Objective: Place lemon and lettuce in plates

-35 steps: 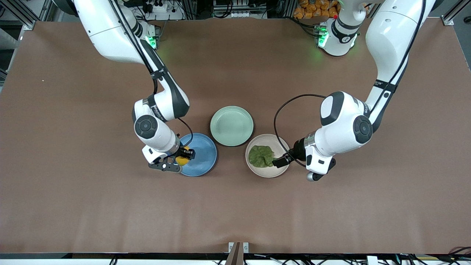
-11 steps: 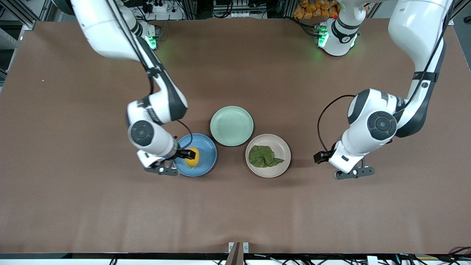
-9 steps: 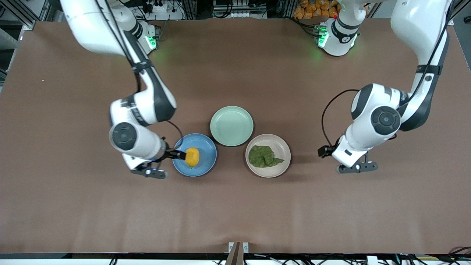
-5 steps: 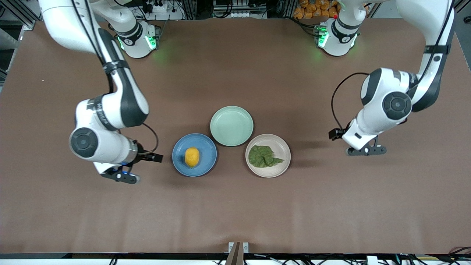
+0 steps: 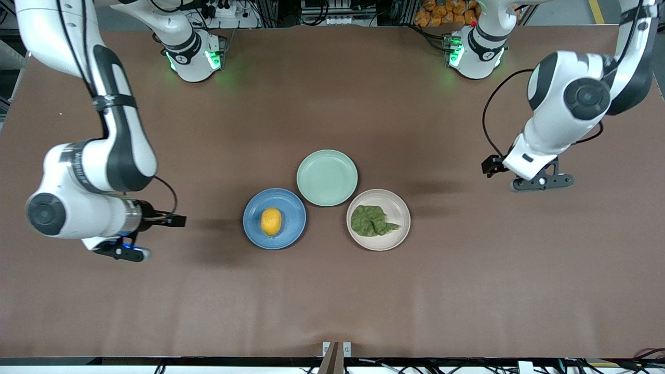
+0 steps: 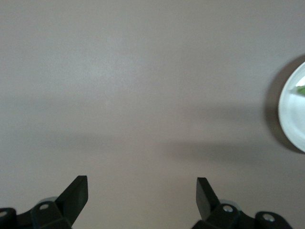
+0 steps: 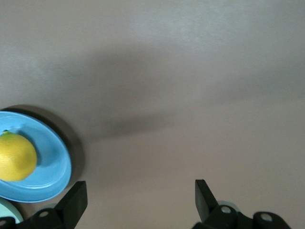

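The lemon (image 5: 271, 222) lies in the blue plate (image 5: 291, 208). The wrinkly green lettuce (image 5: 371, 220) lies in the beige plate (image 5: 396, 205) beside it. My right gripper (image 5: 156, 236) hangs open and empty over bare table, off the blue plate toward the right arm's end. Its wrist view shows the lemon (image 7: 16, 156) and blue plate (image 7: 50, 164) to one side of the open right gripper (image 7: 140, 193). My left gripper (image 5: 517, 174) is open and empty over bare table toward the left arm's end. Past the open left gripper (image 6: 142, 191), the beige plate's rim (image 6: 290, 112) shows.
An empty mint-green plate (image 5: 327, 177) sits just farther from the front camera, touching close between the two other plates. The brown table (image 5: 332, 296) spreads wide on all sides of the three plates. Both arm bases stand along the table's edge farthest from the camera.
Both arms have drawn away from the plates toward their own ends of the table. The right gripper has left the lemon in the blue plate. The lettuce stays put.
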`<state>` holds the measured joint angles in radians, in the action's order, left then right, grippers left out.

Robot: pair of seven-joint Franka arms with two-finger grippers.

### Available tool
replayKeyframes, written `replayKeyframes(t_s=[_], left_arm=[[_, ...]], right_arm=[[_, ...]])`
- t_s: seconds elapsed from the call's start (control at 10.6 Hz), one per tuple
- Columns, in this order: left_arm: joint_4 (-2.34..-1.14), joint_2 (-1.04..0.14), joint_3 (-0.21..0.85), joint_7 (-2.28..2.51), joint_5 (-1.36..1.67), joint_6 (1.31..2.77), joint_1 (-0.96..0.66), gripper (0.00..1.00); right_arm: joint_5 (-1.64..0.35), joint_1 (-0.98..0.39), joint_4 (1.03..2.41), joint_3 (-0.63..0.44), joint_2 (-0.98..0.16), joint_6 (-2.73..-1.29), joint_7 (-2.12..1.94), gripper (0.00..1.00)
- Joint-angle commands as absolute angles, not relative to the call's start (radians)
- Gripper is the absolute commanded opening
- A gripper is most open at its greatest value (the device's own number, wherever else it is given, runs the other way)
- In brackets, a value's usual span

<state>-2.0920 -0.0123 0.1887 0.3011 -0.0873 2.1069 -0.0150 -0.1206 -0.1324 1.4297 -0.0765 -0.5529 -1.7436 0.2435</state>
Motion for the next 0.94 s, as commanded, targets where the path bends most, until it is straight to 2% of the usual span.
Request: replayKeyframes(t_s=[0.0,0.28,0.85], left_arm=[[-2.056,0.026,0.172,0.276,-0.025,2.099,-0.031,1.00],[-1.910,0.021,0.172,0.278,0.008,1.991,-0.037,1.00],[-1.728,0.014,0.172,0.261,0.008,1.823,-0.037,1.00]], right_arm=[[-0.085,-0.118,1.427,-0.071,-0.541,-1.724,0.239,1.00],[-0.078,-0.098,1.425,-0.075,-0.541,-1.724,0.236,1.00],[-0.080,-0.075,1.431,-0.081,-0.486,-1.724,0.239,1.00]])
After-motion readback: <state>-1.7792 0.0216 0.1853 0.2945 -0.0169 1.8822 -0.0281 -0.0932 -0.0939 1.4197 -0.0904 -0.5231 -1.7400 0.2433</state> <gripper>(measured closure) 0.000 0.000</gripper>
